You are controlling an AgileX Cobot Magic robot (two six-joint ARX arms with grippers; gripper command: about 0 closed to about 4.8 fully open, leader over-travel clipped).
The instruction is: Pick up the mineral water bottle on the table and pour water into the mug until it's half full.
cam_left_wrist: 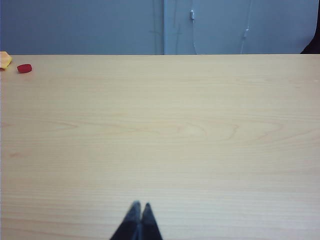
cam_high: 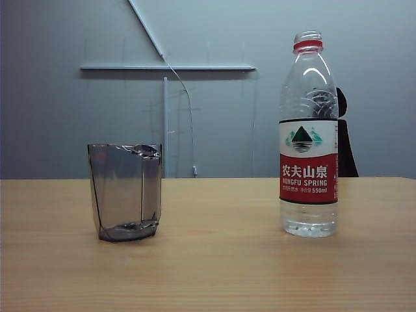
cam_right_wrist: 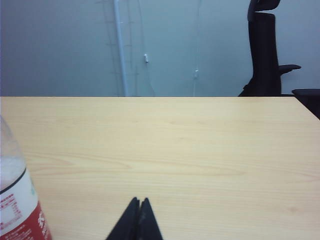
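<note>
The mineral water bottle (cam_high: 309, 136) stands upright on the right of the table (cam_high: 221, 260), uncapped, with a red neck ring and a white-and-red label. The water (cam_high: 309, 226) reaches above its label. The smoky-grey faceted mug (cam_high: 125, 192) stands to its left, apart from it. Neither arm appears in the exterior view. My right gripper (cam_right_wrist: 139, 201) is shut and holds nothing, well above the wood, with the bottle's label edge (cam_right_wrist: 15, 200) close beside it. In the left wrist view my left gripper (cam_left_wrist: 141, 204) is also shut on nothing, over bare tabletop.
A small red cap (cam_left_wrist: 24, 68) and a bit of something yellow (cam_left_wrist: 5, 59) lie near the table's far edge in the left wrist view. A black office chair (cam_right_wrist: 264, 50) stands behind the table. A grey wall lies beyond.
</note>
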